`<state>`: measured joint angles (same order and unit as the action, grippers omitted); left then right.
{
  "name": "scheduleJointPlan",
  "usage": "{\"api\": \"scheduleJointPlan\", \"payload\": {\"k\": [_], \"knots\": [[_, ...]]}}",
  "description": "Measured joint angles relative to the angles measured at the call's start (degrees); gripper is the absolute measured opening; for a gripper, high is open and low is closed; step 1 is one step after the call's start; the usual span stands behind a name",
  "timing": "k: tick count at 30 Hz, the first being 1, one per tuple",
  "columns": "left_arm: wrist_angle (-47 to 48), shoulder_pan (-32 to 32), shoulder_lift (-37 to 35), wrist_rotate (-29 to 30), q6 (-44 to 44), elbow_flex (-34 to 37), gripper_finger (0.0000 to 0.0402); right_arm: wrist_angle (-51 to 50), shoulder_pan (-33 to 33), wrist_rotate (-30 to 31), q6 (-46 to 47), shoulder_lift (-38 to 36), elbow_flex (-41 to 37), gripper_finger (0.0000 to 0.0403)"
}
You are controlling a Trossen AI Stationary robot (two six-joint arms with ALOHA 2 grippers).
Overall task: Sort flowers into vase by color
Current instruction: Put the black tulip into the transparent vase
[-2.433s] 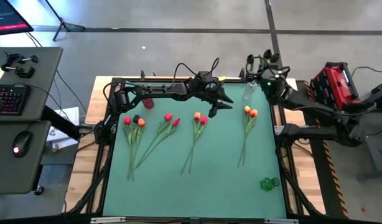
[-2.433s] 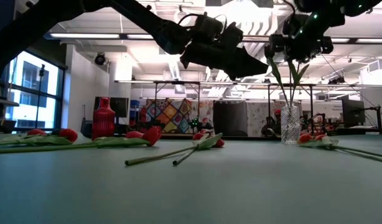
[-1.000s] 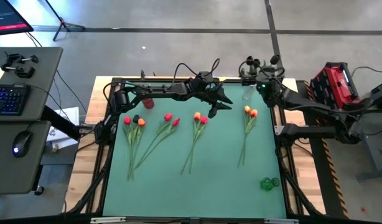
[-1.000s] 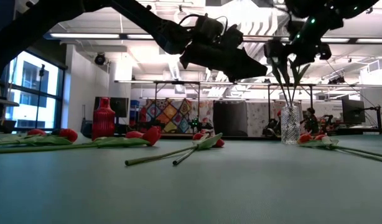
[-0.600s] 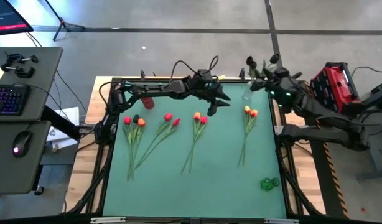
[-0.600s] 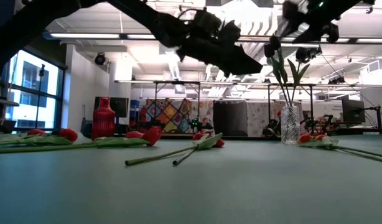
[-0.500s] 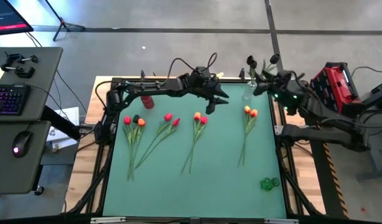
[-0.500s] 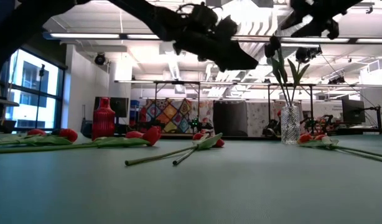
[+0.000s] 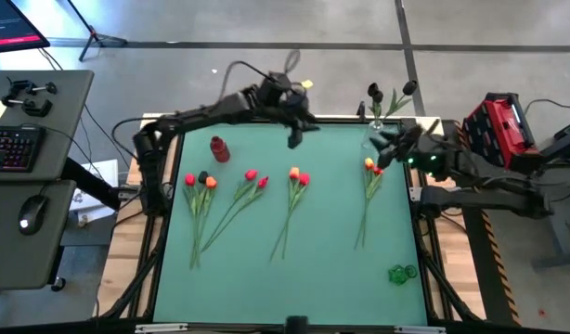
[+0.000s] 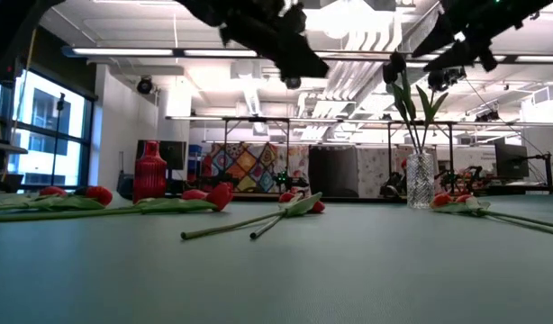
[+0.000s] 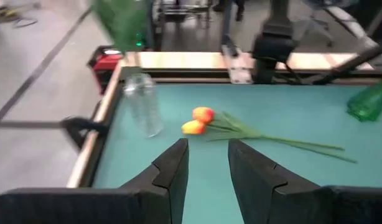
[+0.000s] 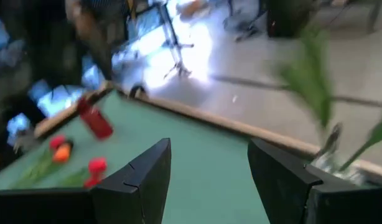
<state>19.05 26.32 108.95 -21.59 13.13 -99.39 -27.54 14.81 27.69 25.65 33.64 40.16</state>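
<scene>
Three near-black tulips (image 9: 389,91) stand with their stems in a clear glass vase (image 9: 370,139) at the table's far right. On the green mat lie several groups of red and orange tulips (image 9: 297,176), among them an orange pair (image 11: 197,121). A red vase (image 9: 218,148) stands at the far left. My left gripper (image 9: 295,137) hangs open, high over the far edge, with nothing between its fingers (image 11: 172,168). My right gripper (image 9: 389,147) is open just beside the clear vase (image 12: 328,152), and it holds nothing.
A green vase (image 9: 401,273) lies on its side near the mat's near right corner. A desk with a keyboard and mouse stands to the table's left, and a red case sits to the right. The mat's near half is mostly bare.
My right gripper has drawn away from the tops of the near-black tulips, toward the table's right and then its near edge; the tulips stay upright in the clear vase. My left gripper has risen and pulled back toward the far left.
</scene>
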Motion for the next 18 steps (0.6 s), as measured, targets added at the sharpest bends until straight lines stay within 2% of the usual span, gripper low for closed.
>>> {"api": "scheduleJointPlan", "payload": {"k": [6, 12, 18], "knots": [[12.55, 3.87, -6.96, 1.96, -4.72, 0.00, 0.0083, 5.29, -3.83, -1.78, 1.55, 2.14, -6.83, 0.0202], [35.40, 4.27, -12.21, 16.98, -8.24, -0.02, 0.0078, 12.77, -7.15, -1.87, 3.17, 3.19, -13.44, 0.0202], [59.25, 2.29, -13.44, 23.12, -17.81, 0.00, 0.0078, 21.29, -10.12, -2.24, 4.40, 3.23, -20.44, 0.0202]]}}
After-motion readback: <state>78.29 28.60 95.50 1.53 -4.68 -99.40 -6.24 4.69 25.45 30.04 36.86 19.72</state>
